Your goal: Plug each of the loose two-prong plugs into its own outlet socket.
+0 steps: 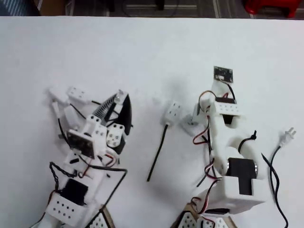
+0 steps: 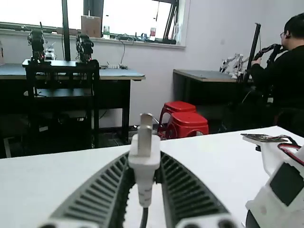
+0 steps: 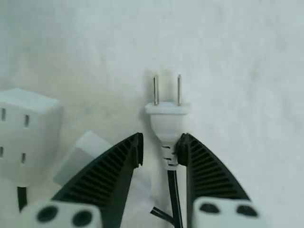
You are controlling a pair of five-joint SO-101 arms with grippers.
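My left gripper [image 2: 144, 159] is shut on a white two-prong plug [image 2: 142, 166], held off the table with its prongs pointing away; in the high view the left gripper [image 1: 119, 98] is at the left. My right gripper [image 3: 161, 142] is low over the table and open, its jaws straddling the neck of a second white plug [image 3: 166, 116] whose prongs point away. One finger touches the neck and a gap shows at the other. A white outlet socket [image 3: 23, 130] lies close beside it. The socket [image 1: 173, 112] trails a black cable. The right gripper [image 1: 192, 121] is just right of it.
A third plug [image 1: 287, 136] lies loose at the right edge, its black cord [image 1: 274, 185] curving toward the front. A white block with holes [image 1: 76, 93] sits at the far left by the left arm. A small white block [image 3: 78, 154] lies between the right gripper and the socket.
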